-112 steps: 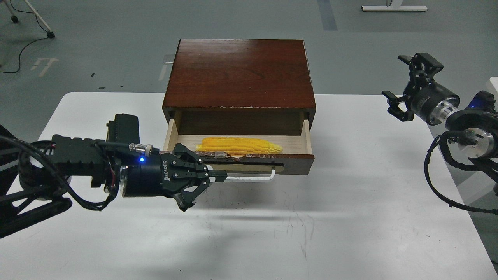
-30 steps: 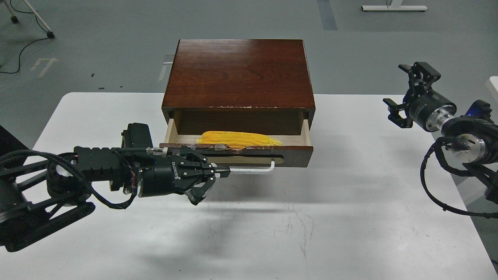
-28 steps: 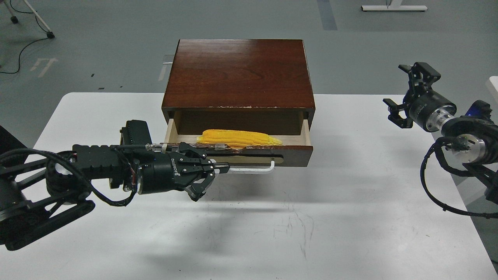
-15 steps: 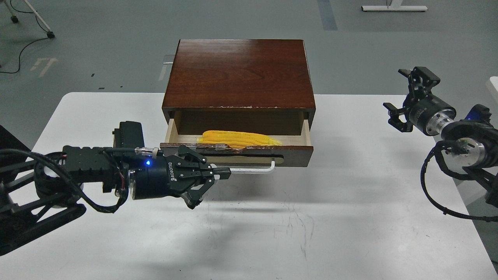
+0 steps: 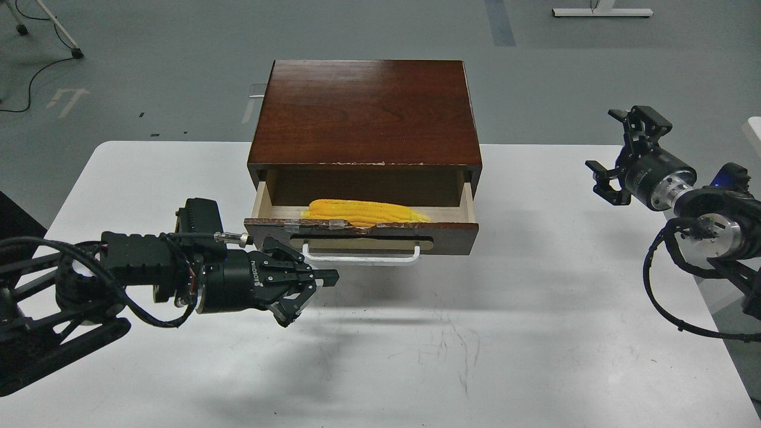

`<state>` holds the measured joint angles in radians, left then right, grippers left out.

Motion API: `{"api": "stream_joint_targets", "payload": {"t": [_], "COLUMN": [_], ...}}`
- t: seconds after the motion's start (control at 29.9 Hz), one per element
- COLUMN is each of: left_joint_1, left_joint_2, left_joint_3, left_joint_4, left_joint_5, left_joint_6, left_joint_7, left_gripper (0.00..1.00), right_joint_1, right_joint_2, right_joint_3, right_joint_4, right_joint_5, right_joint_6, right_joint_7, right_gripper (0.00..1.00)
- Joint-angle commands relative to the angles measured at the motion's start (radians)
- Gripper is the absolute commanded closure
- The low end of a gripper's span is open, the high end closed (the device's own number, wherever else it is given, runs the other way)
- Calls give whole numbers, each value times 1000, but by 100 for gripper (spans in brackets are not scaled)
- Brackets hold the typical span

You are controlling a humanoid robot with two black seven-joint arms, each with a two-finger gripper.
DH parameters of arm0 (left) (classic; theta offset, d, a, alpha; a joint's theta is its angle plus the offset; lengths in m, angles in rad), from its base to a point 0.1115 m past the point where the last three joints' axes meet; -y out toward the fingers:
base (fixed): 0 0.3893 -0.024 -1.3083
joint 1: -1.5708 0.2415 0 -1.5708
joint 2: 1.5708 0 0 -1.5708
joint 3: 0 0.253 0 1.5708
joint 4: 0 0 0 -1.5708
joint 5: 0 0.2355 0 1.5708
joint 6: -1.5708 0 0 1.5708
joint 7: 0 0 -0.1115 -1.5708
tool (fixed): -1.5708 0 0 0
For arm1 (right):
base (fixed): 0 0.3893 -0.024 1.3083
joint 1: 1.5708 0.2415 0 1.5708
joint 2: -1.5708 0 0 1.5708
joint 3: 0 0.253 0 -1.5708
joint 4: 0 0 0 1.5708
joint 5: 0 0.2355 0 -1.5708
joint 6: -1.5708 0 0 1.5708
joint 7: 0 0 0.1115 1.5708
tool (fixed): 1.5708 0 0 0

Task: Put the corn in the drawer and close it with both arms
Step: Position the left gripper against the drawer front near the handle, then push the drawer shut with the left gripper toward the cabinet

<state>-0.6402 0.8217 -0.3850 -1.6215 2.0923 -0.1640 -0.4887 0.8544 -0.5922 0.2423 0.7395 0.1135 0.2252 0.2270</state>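
Note:
The drawer (image 5: 452, 236) stands partly open in the dark red-brown cabinet (image 5: 365, 113), its white bar handle (image 5: 361, 258) in full view. The yellow corn (image 5: 365, 211) lies inside it along the front wall. My left gripper (image 5: 311, 297) is closed and empty. It hovers over the white table (image 5: 505, 333) just in front of and below the handle's left end, not touching it. My right gripper (image 5: 618, 145) is open and empty, raised above the table's right edge, well apart from the drawer.
The cabinet sits at the table's far middle and overhangs its back edge. The table's right edge runs under my right arm. A white object (image 5: 755, 131) shows at the far right. Grey floor lies beyond, with a cable (image 5: 35, 71) at the left.
The drawer went in a little earlier on. In the last half second my left gripper drew back and down off the handle. The right gripper barely moved.

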Motion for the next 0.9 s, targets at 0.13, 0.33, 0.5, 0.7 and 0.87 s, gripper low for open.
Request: {"api": "stream_joint_targets", "payload": {"t": [0.13, 0.33, 0.5, 0.7, 0.87], "left_joint_1": [-1, -3, -18, -38, -46], "left_joint_2": [-15, -62, -99, -122, -124], "left_joint_3": [-3, -14, -20, -20, -21], "left_joint_4": [3, 28, 90, 126, 149], "left_joint_5": [-5, -6, -8, -8, -8], "left_joint_6": [1, 1, 1, 1, 1], "left_joint_7": [0, 0, 0, 0, 0], "left_gripper": [100, 100, 100, 100, 100], "right_joint_1": [-5, -8, -9, -9, -9], "right_joint_2": [0, 2, 3, 2, 12], "right_joint_3": [0, 2, 2, 2, 2], "right_joint_4": [-2, -2, -20, -32, -48], "right_joint_5": [0, 0, 0, 0, 0], "right_joint_6": [-1, -1, 0, 0, 0], "right_joint_7": [0, -1, 0, 0, 0], "right_gripper": [0, 0, 0, 0, 0]}}
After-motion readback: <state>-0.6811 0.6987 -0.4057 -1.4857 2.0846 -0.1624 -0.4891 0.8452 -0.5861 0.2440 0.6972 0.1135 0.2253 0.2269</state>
